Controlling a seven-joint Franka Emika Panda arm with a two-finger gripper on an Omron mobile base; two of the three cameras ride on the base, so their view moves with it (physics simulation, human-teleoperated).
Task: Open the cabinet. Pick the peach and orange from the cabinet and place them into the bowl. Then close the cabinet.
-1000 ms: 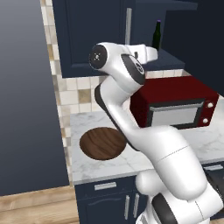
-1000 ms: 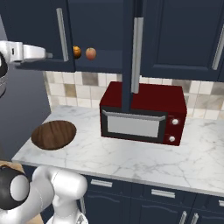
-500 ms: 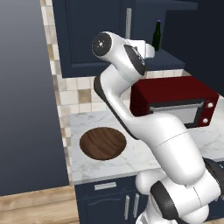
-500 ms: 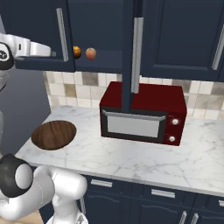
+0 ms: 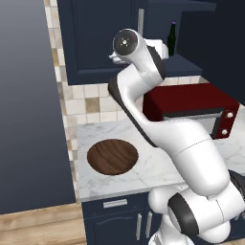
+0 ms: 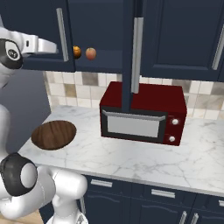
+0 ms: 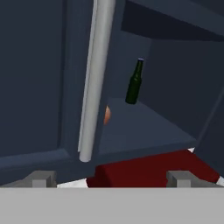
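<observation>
Marble counter under navy cabinet

Evenly and softly lit, rendered, without glare. Faint soft shadow beneath the dark red box-shaped microwave on the white marble counter. Dim and murky inside the dark navy panelled wall cabinet. Slightly soft and pixelated throughout.

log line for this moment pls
cabinet: one door open | gripper: open, near left door handle | peach, orange: on shelf | bowl: empty on counter
</observation>
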